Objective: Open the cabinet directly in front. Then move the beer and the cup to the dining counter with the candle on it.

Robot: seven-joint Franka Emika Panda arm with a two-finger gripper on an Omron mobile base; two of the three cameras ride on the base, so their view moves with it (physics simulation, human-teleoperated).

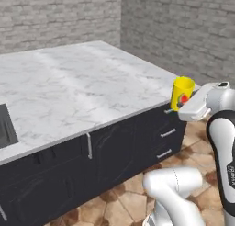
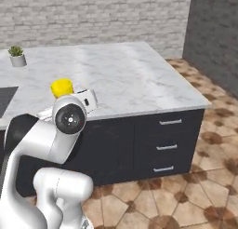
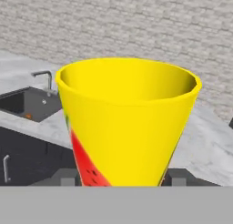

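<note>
claw (image 3: 123, 177) clamped on cup (image 3: 127, 123), upright, between fingers

Two cameras sit behind the arm, one left, one right, looking down and forward. Both see the same marble worktop (image 1: 82, 82) corner. The hand camera sits very close to the yellow cup (image 3: 129, 123), facing the sink (image 3: 29, 102).

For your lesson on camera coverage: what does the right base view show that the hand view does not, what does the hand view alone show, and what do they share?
Right base view alone: a potted plant and three drawers in the island's dark base.
Hand view alone: a faucet over the sink, and the red mark on the cup.
Shared: the yellow cup, the marble dining counter, the black sink and the brick wall.
</note>
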